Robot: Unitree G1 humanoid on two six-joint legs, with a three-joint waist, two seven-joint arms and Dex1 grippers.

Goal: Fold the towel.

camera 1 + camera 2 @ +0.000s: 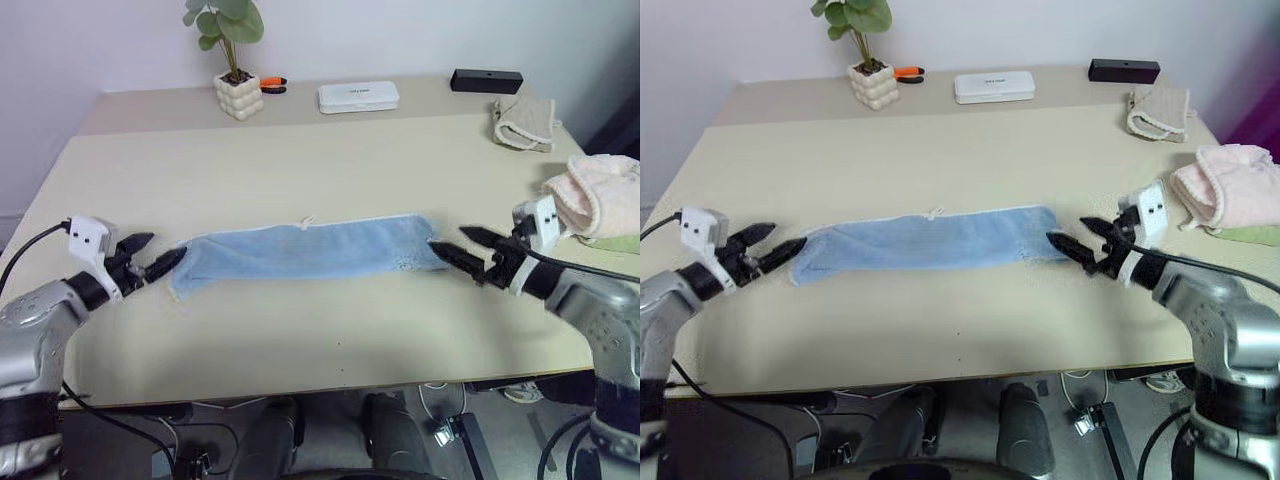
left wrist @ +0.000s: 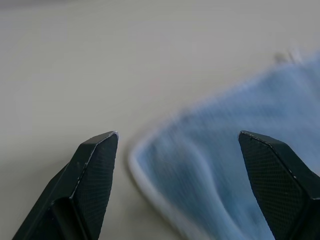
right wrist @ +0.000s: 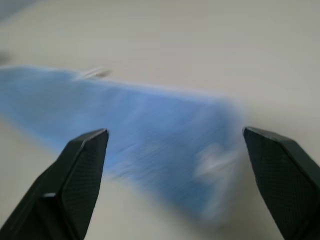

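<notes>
The left hand (image 1: 150, 256) hovers low over the near-left part of the pale beige bench (image 1: 330, 340), its two black fingers spread well apart and gripping nothing. Its fingertips point toward the left end of the light blue terry towel (image 1: 300, 252) and stand just beside that end; whether a tip touches the cloth cannot be told. In the left wrist view the towel's rounded corner with its whitish stitched edge (image 2: 150, 185) lies on the bench between the two open fingers, a little ahead of them.

The right hand (image 1: 462, 248) is mirrored at the near right, its fingers also wide apart and empty, its tips just off the towel's right end. In the right wrist view the blue cloth lies ahead of the gap between the fingers.

The towel itself lies flat on the bench as a long narrow strip running from left to right between the two hands, already folded lengthwise, with its small white loop tag (image 1: 307, 221) sticking out from the middle of the far edge.

Farther right, near the bench's right edge, sits a pale pink fluffy towel (image 1: 598, 192) resting on something light green. Beyond, along the far side, lie a beige folded cloth (image 1: 524, 122), a black rectangular box (image 1: 486, 80), a white flat case (image 1: 358, 96), an orange-handled tool (image 1: 271, 84) and a small green plant in a bumpy white pot (image 1: 238, 96).
</notes>
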